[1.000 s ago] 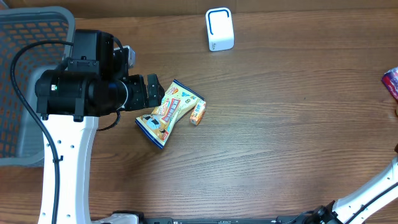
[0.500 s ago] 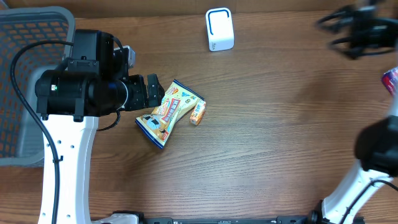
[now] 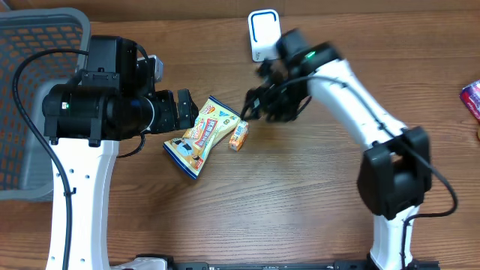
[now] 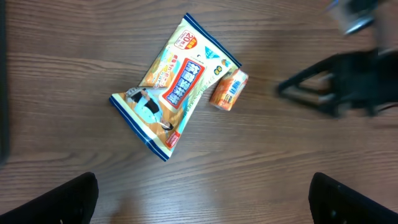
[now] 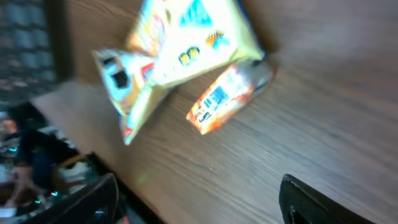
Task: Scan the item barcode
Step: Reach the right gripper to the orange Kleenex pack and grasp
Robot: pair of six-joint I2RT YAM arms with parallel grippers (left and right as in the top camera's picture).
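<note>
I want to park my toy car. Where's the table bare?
The table is bare in front of the snack bag, between the arms' bases, and far right, between the right arm and red item. Crowded: around the bag and orange packet, between left hand and right hand.

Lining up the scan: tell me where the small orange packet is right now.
In the overhead view, left of centre, the orange packet lies against the right edge of the yellow snack bag, with the right gripper just beyond it.

**Both Sets of Jaws Spread**

The left gripper hung with its 2 fingers spread wide, nothing between them. Ahead of its tips, off to the right in its wrist view, the right gripper showed blurred, jaws likewise parted and empty.
</note>
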